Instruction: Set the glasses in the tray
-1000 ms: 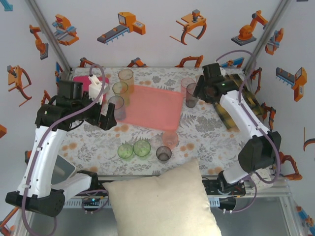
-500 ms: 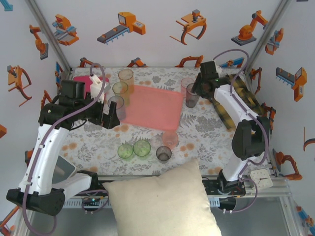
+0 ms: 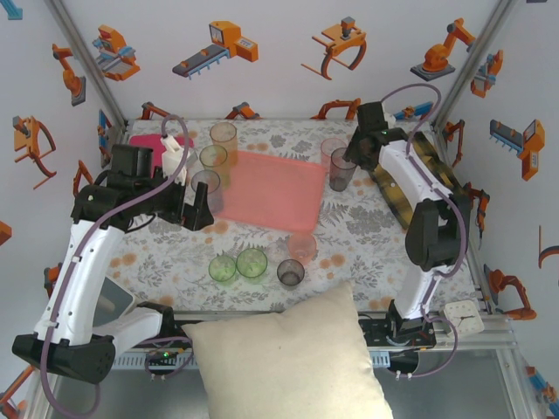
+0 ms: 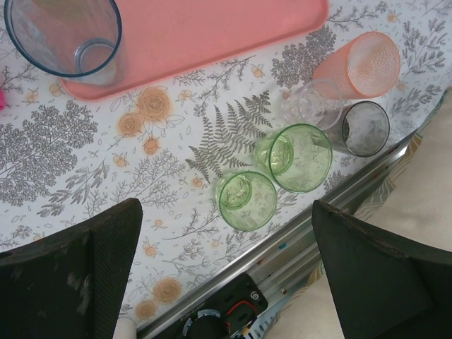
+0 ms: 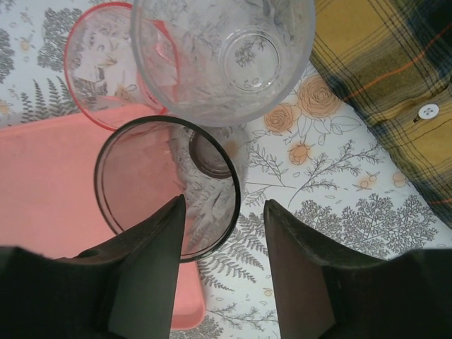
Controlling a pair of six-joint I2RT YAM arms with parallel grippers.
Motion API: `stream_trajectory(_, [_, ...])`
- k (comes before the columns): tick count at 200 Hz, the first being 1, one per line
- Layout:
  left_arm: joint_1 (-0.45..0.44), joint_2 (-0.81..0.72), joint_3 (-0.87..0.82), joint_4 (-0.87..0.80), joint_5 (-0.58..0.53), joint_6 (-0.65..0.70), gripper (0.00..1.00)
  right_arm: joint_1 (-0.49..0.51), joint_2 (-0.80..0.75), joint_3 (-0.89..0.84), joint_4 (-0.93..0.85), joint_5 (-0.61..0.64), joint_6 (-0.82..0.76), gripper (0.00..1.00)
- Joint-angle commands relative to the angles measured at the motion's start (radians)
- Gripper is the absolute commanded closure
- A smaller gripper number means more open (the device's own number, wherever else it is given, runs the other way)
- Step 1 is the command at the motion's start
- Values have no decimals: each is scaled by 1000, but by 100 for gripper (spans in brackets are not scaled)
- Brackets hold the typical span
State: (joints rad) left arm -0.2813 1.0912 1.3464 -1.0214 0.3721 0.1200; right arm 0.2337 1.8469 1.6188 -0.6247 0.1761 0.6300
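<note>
The right gripper is hovering, jaws apart, astride the rim of a smoky glass beside the right edge of the tray. The left gripper, spread wide, is hanging off its left edge. Other glasses are standing around it.

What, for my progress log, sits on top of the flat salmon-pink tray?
The salmon-pink tray shows bare across its middle. A smoky translucent plastic tumbler hides its left edge; whether it stands on the tray is unclear.
</note>
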Motion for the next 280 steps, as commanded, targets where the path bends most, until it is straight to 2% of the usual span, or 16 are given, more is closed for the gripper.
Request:
stream_trajectory(1, [-4,-19,-9,12,25,-12,3,-7,15,27,-51,25,-13,56])
stream_trajectory(44, [-3,-31,-9,11,27,-17,3,-7,19,22,-66,31,-25,65])
stream_trajectory(129, [-2,-44,-17,14,12,-21,3,-7,23,1,-72,6,-34,73])
stream_trajectory(218, [3,-59,-17,30,1,-32,3,-7,-4,-26,-64,-5,-56,92])
stream_trajectory(280, [11,-60,1,31,-9,-38,3,-7,-54,-29,-85,-16,-65,98])
